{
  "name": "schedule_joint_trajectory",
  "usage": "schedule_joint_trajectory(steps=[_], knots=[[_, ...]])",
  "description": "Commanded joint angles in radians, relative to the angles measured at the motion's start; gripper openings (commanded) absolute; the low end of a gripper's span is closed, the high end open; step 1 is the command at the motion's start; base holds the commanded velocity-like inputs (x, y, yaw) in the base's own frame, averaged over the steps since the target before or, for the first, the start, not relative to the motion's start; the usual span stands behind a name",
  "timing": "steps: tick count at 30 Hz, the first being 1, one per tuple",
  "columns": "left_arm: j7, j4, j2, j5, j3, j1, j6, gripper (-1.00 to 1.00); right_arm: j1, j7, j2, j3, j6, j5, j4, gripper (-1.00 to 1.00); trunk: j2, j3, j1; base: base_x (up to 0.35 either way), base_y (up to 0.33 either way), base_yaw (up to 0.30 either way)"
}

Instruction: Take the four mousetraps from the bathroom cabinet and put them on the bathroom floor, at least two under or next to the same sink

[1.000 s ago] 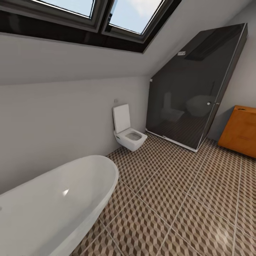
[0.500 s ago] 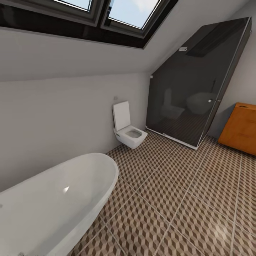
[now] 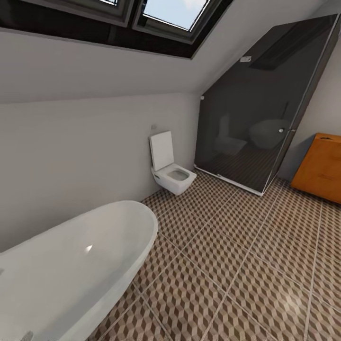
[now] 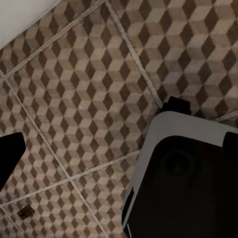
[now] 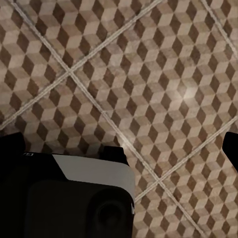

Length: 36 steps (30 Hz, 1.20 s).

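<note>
One trap on the floor in left wrist view, other three nowhere yet, just cabinet (image 3: 318,168) far right. Probably light, stiff, snappy: grab by board edges. Both pincers' state: can't tell.

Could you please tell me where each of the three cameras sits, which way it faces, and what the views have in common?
Head view: on the robot's head, looking forward and down across the bathroom floor toward the bathtub, toilet, dark shower enclosure and cabinet.
Left wrist view: on the left arm, facing down at the tiles, with part of the robot's grey-and-black body below.
Right wrist view: on the right arm, also facing down, over another part of the robot's body.
Shared: all three show the cube-patterned floor.
</note>
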Motion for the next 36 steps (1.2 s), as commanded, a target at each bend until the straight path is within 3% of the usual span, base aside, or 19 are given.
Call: schedule_joint_trajectory(steps=[1, 36], knots=[[0.001, 0.001, 0.0, 0.007, -0.009, -0.001, 0.002, 1.0, -0.001, -0.002, 0.001, 0.009, -0.005, -0.01, 0.002, 1.0, -0.001, -0.003, 0.0, 0.0, 0.0, 0.0], [0.001, 0.001, 0.0, 0.007, -0.009, -0.001, 0.002, 1.0, -0.001, -0.002, 0.001, 0.009, -0.005, -0.01, 0.002, 1.0, -0.001, -0.059, 0.0, 0.0, 0.0, 0.0]])
